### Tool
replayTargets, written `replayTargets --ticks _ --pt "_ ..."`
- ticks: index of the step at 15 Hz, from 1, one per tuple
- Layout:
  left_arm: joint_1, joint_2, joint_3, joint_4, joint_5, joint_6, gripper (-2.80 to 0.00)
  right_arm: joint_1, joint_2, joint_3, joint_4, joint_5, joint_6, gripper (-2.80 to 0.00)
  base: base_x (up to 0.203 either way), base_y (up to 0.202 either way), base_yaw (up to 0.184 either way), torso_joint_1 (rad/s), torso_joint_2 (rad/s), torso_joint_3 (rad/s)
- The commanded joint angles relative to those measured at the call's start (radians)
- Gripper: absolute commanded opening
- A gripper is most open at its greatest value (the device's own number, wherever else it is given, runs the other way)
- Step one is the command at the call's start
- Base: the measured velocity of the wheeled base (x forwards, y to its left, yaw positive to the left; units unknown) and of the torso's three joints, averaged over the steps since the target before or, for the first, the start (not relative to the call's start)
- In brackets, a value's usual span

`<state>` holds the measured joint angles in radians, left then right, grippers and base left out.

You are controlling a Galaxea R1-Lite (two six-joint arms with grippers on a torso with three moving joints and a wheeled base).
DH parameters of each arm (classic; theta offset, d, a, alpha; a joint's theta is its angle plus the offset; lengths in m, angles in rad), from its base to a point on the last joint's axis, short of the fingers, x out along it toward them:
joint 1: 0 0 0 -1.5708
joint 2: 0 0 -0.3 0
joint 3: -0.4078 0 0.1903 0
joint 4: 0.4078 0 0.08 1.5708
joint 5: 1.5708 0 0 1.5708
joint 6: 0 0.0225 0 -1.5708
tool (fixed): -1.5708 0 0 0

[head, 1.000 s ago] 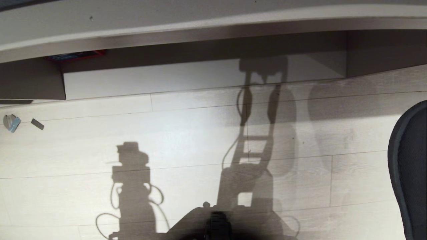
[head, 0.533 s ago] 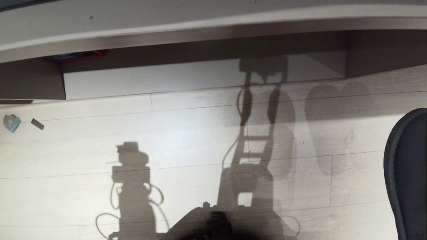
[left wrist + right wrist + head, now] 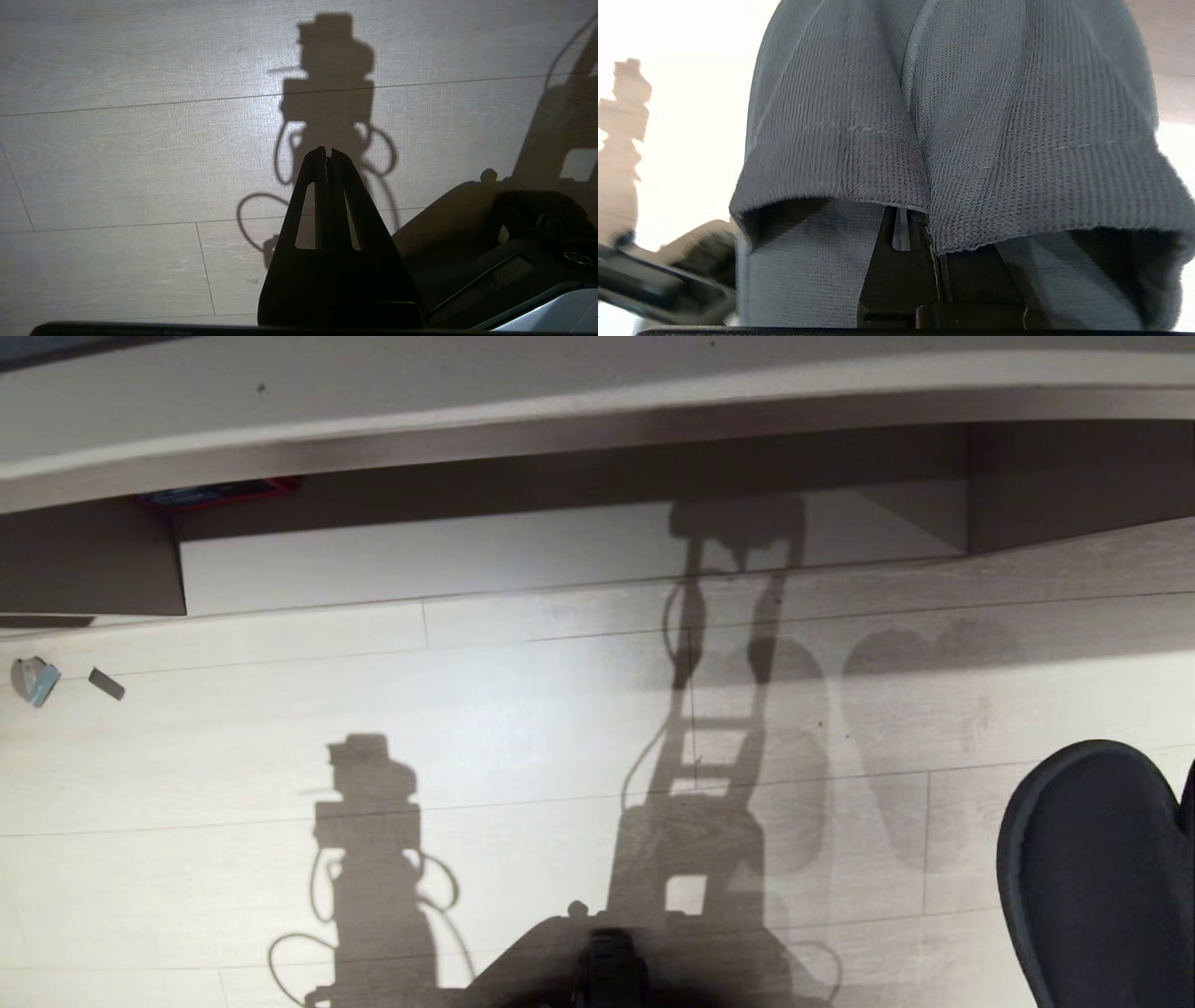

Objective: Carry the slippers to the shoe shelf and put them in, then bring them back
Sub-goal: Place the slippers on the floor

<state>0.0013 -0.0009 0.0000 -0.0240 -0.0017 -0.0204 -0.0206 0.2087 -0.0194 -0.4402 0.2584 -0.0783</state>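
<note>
The slippers (image 3: 1092,877), dark grey fabric, hang above the floor at the lower right of the head view, and they hide the right arm there. In the right wrist view the two slippers (image 3: 952,116) lie side by side, and my right gripper (image 3: 930,224) is shut on their inner edges, its fingertips buried under the fabric. The shoe shelf (image 3: 523,560) is the low open cubby across the far side, with a pale bottom board. My left gripper (image 3: 327,151) is shut and empty, hanging parked over the bare floor.
A pale counter (image 3: 560,373) overhangs the cubby. A red and blue flat object (image 3: 215,490) lies inside the cubby at the far left. Two small bits (image 3: 33,679) (image 3: 105,683) lie on the floor at the left. My own base (image 3: 607,961) shows at the near edge.
The slippers have come further into the head view from the right edge, moving left and toward me. Their shadow on the floor has shifted too. The left arm has stayed still.
</note>
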Motion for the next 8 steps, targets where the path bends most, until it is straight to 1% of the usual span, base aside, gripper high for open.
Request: replayTargets --ticks 1,4,5,8 --pt "0.000 0.001 0.008 -0.001 0.000 -0.001 -2.80 0.003 -0.032 0.020 0.092 -0.038 -0.033 -2.80 0.000 0.000 0.000 0.006 0.00 0.116" --pt "0.000 0.001 0.008 -0.001 0.000 -0.001 -2.80 0.011 -0.097 0.019 0.252 -0.106 -0.062 -2.80 0.000 0.000 0.000 0.002 0.00 0.179" --pt "0.000 0.001 0.008 -0.001 0.000 -0.001 -2.80 0.014 -0.108 0.019 0.290 -0.142 -0.064 -2.80 0.000 0.000 0.000 -0.001 0.01 0.191" --pt "0.000 0.001 0.008 -0.001 0.000 -0.001 -2.80 0.014 -0.186 0.018 0.368 -0.207 -0.083 -2.80 0.000 0.000 0.000 0.001 0.00 0.199"
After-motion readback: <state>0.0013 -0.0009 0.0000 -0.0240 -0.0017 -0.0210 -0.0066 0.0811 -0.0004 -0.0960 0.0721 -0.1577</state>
